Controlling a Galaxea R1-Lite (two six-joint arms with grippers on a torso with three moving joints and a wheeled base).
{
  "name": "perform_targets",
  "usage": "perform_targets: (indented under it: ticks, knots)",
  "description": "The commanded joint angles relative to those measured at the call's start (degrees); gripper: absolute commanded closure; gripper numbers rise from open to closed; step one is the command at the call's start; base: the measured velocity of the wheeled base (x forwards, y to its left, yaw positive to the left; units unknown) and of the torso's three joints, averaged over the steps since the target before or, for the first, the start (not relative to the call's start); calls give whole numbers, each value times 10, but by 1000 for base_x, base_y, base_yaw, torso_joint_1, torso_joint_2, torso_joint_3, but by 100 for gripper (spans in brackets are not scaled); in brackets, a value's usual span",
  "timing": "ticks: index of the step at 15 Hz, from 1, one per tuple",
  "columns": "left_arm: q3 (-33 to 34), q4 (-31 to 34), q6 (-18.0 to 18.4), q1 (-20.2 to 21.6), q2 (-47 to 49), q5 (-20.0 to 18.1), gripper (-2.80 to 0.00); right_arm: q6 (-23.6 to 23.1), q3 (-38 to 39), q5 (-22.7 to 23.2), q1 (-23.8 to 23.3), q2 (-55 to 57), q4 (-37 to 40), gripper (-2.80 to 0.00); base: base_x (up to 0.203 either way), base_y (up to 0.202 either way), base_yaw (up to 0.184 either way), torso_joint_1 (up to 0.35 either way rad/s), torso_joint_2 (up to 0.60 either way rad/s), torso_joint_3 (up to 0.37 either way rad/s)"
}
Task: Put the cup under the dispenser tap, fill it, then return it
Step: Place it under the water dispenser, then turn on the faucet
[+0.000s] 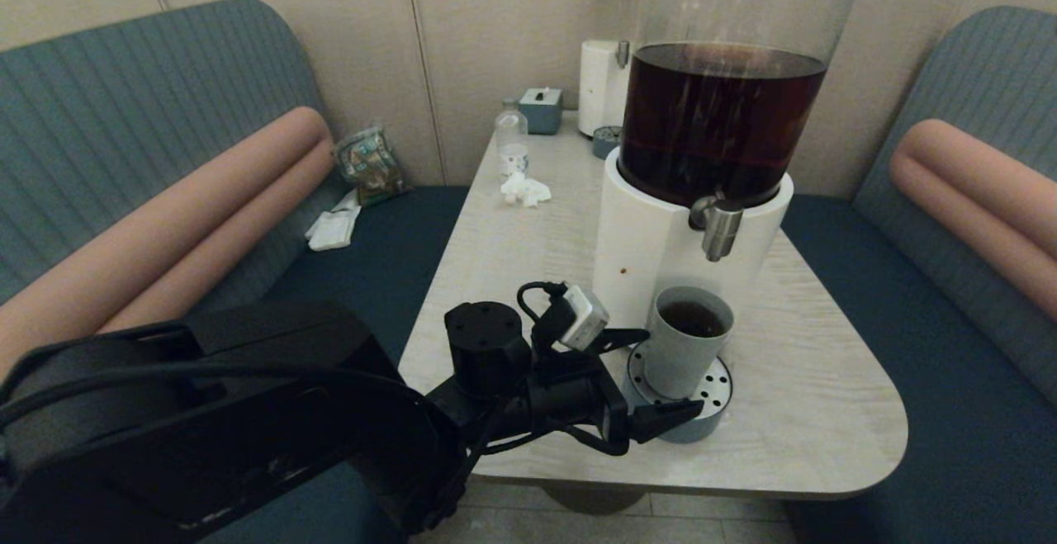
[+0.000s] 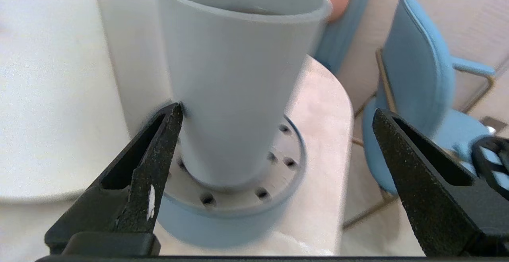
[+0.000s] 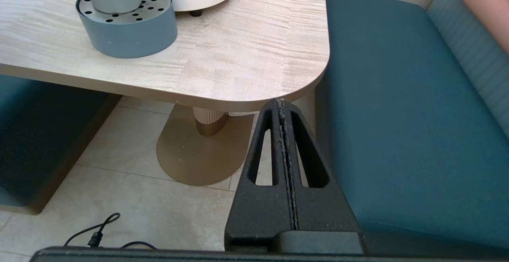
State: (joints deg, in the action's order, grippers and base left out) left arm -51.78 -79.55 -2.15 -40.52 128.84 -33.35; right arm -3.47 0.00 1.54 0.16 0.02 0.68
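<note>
L pincer (image 1: 652, 383) spread wide, straddling cup (image 1: 687, 338) on tray near table edge (image 1: 685, 490).

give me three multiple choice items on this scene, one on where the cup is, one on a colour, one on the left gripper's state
1. Where does the cup stand?
A. on the drip tray below the dispenser tap
B. on the bench seat
C. beside the clear bottle at the table's far end

2. What colour is the liquid in the dispenser's tank?
A. clear
B. dark brown
C. bright orange

3. How is the left gripper?
A. shut on the cup
B. shut with nothing in it
C. open, a finger on each side of the cup

Answers:
1 A, the head view shows the cup on the perforated tray under the spout.
2 B, the tank holds a dark brown drink.
3 C, the left wrist view shows the fingers spread wide around the cup.
</note>
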Motion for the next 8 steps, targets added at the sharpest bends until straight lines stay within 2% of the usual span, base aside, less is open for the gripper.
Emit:
perform_targets:
  ticks: [1, 6, 8]
  knots:
    - [45, -4, -1, 0, -48, -2, -280, 0, 0, 0, 0, -1, 0, 0, 0, 0, 0, 0, 0, 0]
    - [171, -4, -1, 0, -176, 7, -280, 0, 0, 0, 0, -1, 0, 0, 0, 0, 0, 0, 0, 0]
    - [234, -2, -9, 1, -264, 38, -280, 0, 0, 0, -1, -1, 0, 0, 0, 0, 0, 0, 0, 0]
